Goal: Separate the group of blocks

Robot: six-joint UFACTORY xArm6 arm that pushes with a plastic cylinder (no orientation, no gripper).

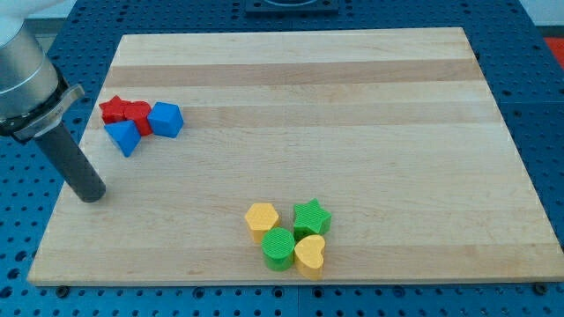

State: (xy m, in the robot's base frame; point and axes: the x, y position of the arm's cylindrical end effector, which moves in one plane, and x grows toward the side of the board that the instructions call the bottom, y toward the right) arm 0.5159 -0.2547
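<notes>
My tip (91,195) rests on the board near its left edge, below and left of the upper group. That group holds a red star block (114,109), a second red block (138,114), a blue cube (166,120) and a blue wedge-shaped block (123,136), all touching. A second group sits near the view's bottom: a yellow hexagon block (262,218), a green star block (311,216), a green round block (278,247) and a yellow heart block (310,253), packed together. The tip touches no block.
The wooden board (352,106) lies on a blue perforated table (26,220). The arm's grey body (22,70) fills the view's upper left corner.
</notes>
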